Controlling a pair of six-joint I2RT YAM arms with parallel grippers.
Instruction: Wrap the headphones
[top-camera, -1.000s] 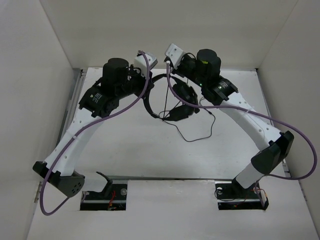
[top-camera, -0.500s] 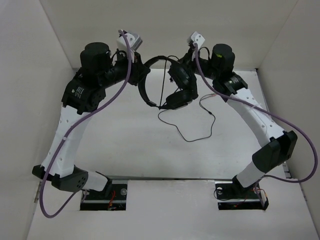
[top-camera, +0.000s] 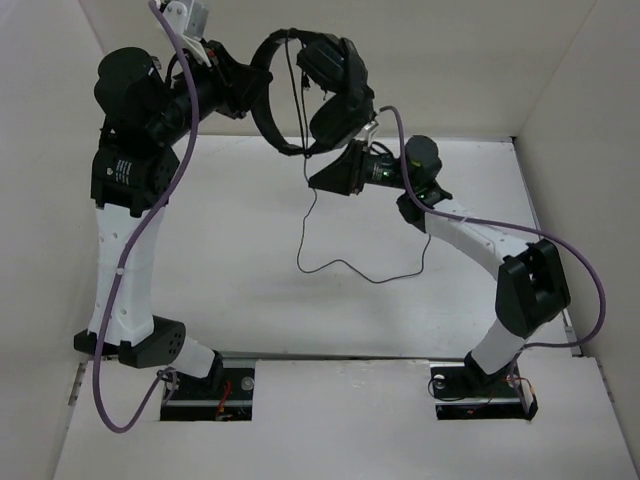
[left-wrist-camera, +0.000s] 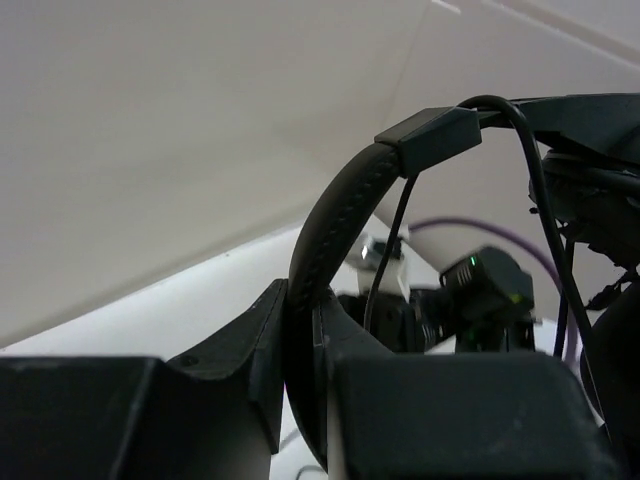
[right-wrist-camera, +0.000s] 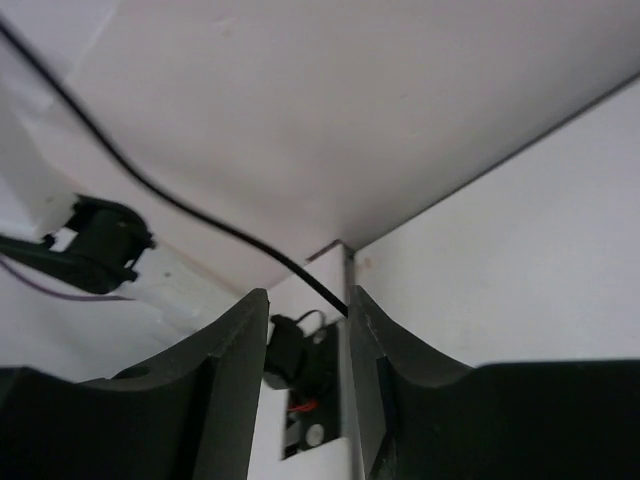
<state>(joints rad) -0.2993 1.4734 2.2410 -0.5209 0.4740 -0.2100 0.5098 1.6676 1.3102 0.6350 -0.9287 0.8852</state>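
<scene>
**Headphones held aloft, cable partly wound**

The left gripper (left-wrist-camera: 295, 335) is clamped on the headband (left-wrist-camera: 330, 215), holding the headphones (top-camera: 325, 85) in the air at the top centre of the overhead view. Their cable (top-camera: 340, 265) hangs down and trails in a loose loop across the table (top-camera: 230, 270) at mid-frame. The right gripper (right-wrist-camera: 305, 300) has the cable between its fingers just below the earcups (top-camera: 335, 115). It is opening and does not pinch the cable. As far as I can judge, at least one turn is wrapped, and the rest of the winding remains.
</scene>
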